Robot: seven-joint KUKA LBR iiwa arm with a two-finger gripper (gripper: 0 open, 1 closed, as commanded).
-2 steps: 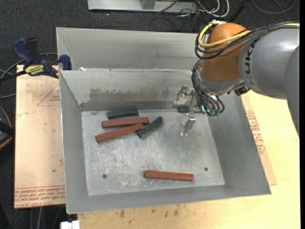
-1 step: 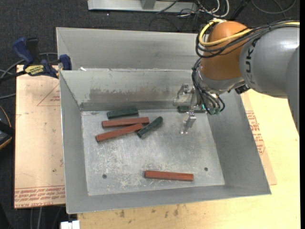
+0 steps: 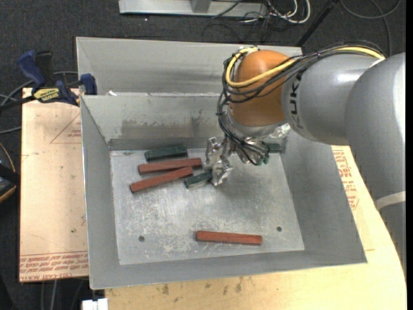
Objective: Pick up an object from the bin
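We see the gripper down low in the grey bin, near the middle. A short dark green block lies just beside its tip. Left of that lie two long brown-red sticks and a dark green stick. Another brown-red stick, the lone stick, lies near the front.

scuffed grey metal bin, matt sticks
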